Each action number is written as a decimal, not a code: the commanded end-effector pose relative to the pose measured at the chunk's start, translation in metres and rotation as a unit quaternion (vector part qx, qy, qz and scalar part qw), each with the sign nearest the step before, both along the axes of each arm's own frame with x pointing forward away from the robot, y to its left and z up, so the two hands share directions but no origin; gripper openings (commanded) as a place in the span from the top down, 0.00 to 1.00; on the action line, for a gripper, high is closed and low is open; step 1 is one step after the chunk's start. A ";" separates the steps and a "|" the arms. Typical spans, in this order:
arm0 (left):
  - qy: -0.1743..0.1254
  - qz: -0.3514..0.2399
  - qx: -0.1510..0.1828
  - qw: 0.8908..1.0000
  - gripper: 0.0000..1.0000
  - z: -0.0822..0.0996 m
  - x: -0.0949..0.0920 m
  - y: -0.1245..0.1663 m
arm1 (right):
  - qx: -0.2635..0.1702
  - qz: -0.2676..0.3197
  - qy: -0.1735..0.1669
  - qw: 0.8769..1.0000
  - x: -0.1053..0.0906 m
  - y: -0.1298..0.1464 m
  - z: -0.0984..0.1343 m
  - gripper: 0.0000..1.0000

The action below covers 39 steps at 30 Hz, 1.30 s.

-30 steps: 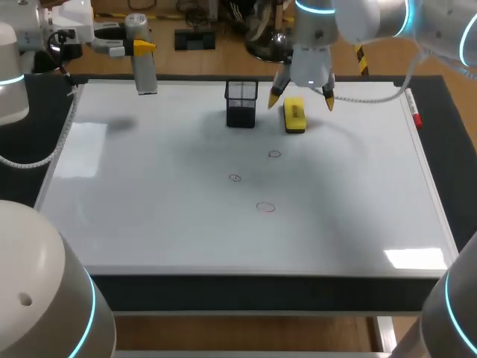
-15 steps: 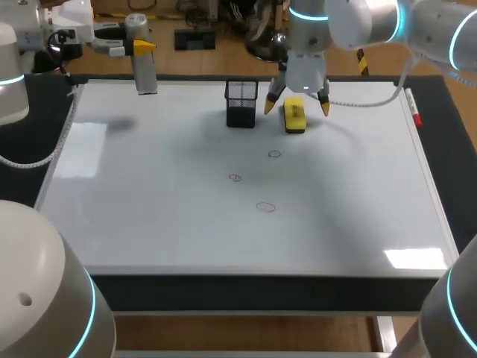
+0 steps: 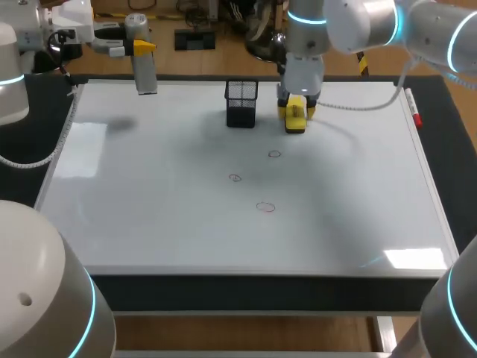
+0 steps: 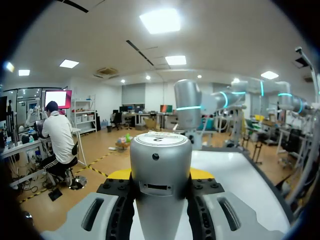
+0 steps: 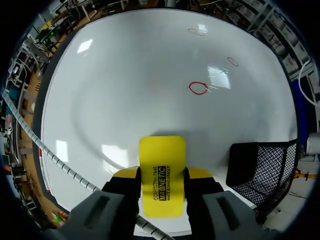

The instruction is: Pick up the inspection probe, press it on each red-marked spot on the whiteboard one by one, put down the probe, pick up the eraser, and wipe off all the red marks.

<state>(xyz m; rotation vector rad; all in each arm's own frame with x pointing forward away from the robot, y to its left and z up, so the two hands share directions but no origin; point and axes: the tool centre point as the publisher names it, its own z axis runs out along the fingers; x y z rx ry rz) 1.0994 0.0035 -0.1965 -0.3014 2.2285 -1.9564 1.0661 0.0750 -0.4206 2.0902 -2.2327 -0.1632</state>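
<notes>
My right tool [image 3: 296, 112] pinches the yellow block eraser [image 5: 161, 165] beside the black mesh cup [image 3: 241, 104], near the whiteboard's [image 3: 149, 209] far edge; left tool [image 4: 160, 176] clamps the grey cylindrical probe [image 3: 144, 71].

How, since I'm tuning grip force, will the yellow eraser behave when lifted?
The yellow eraser looks like a stiff block, so it probably won't flex in the right gripper. Small, so likely light. Lying flat on the whiteboard, it should slide rather than roll or tip.
</notes>
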 end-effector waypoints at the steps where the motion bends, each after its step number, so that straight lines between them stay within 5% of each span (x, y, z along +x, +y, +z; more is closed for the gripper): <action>1: 0.000 0.000 0.000 1.000 1.00 0.001 0.000 0.000 | -0.006 -0.005 -0.009 1.000 -0.008 -0.003 0.017 1.00; 11: 0.000 0.000 0.000 1.000 1.00 0.001 0.000 0.000 | -0.013 -0.070 -0.028 0.997 -0.020 -0.045 0.031 1.00; 22: 0.000 0.000 0.000 1.000 1.00 0.001 0.000 0.000 | -0.014 -0.165 -0.042 0.985 -0.053 -0.123 0.040 1.00; 39: 0.000 0.000 0.000 1.000 1.00 0.001 0.000 0.000 | -0.014 -0.235 -0.035 0.971 -0.104 -0.190 0.036 1.00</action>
